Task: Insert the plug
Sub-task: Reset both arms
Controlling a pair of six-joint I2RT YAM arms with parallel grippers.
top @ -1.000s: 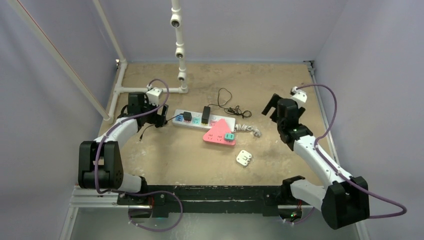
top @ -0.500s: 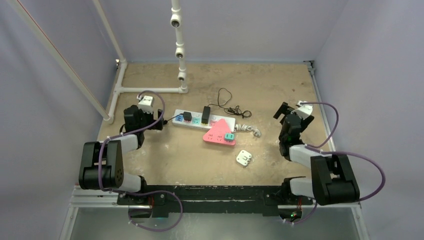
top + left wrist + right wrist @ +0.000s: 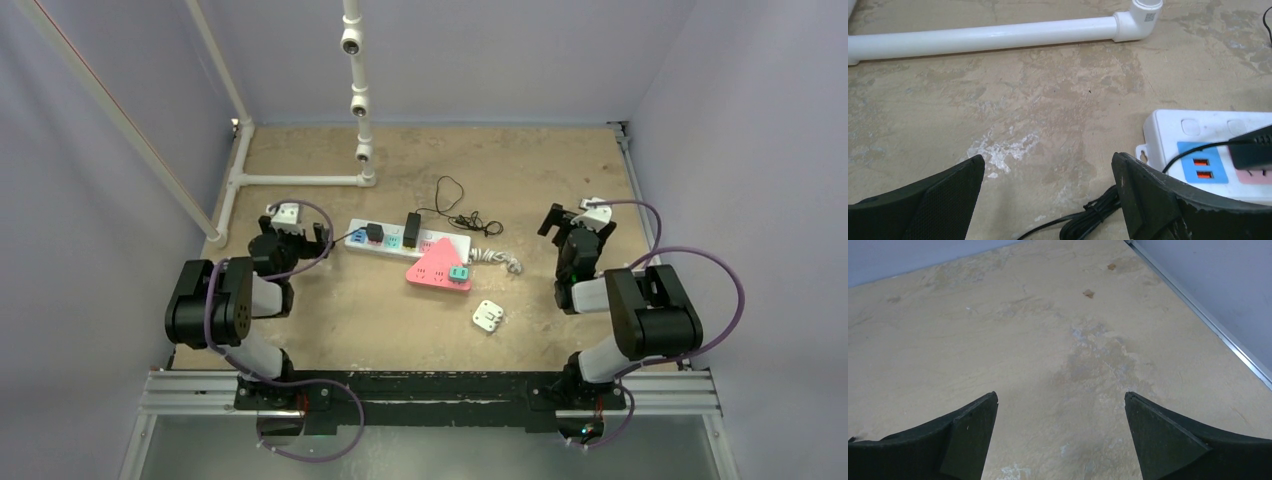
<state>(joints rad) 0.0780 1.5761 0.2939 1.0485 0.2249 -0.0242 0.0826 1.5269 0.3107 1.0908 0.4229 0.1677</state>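
Top view: the white plug (image 3: 488, 316) lies loose on the table (image 3: 380, 320), near the pink socket (image 3: 438, 265) and apart from both claws. The left claw (image 3: 320, 240) sits just beside the strip (image 3: 395, 243)'s left end. The right claw (image 3: 560, 218) is well to the right.

Left wrist: the left claw (image 3: 1048, 160) gapes wide and empty, with the strip (image 3: 1168, 130) by its right finger.

Right wrist: the right claw (image 3: 1060, 396) is spread wide over the table (image 3: 1048, 340), holding nothing.
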